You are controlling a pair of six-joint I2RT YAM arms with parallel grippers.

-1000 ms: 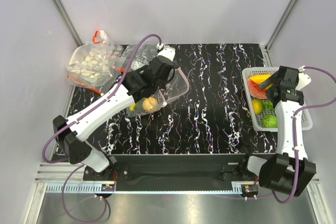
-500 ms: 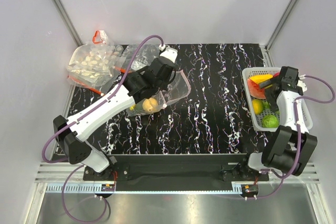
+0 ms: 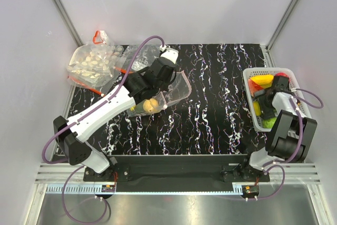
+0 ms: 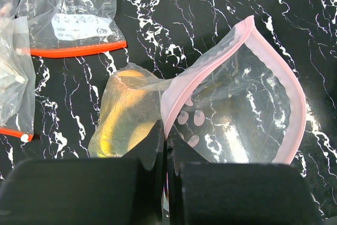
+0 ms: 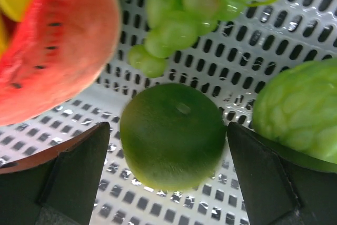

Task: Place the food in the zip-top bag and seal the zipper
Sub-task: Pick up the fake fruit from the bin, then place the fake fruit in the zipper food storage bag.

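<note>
The zip-top bag (image 4: 247, 109) lies on the table with its mouth gaping, and its pink zipper (image 4: 208, 56) curves round the opening. My left gripper (image 4: 167, 143) is shut on the near rim of that mouth. Yellow food (image 4: 124, 119) sits in the bag's bottom, seen from above as yellowish pieces (image 3: 149, 105) below my left gripper (image 3: 164, 84). My right gripper (image 5: 168, 133) is open and low inside the white basket (image 3: 303, 92), with one finger on each side of a round green fruit (image 5: 172, 135), which it is not squeezing.
In the basket a watermelon slice (image 5: 52, 40), green grapes (image 5: 179, 19) and a bumpy green fruit (image 5: 300, 109) crowd the round one. A clear bag with an orange strip (image 4: 73, 14) and a bag of white pieces (image 3: 92, 61) lie at the back left.
My right gripper has dropped from above the basket down into it, around the round green fruit. My left gripper and the bag have hardly moved.
</note>
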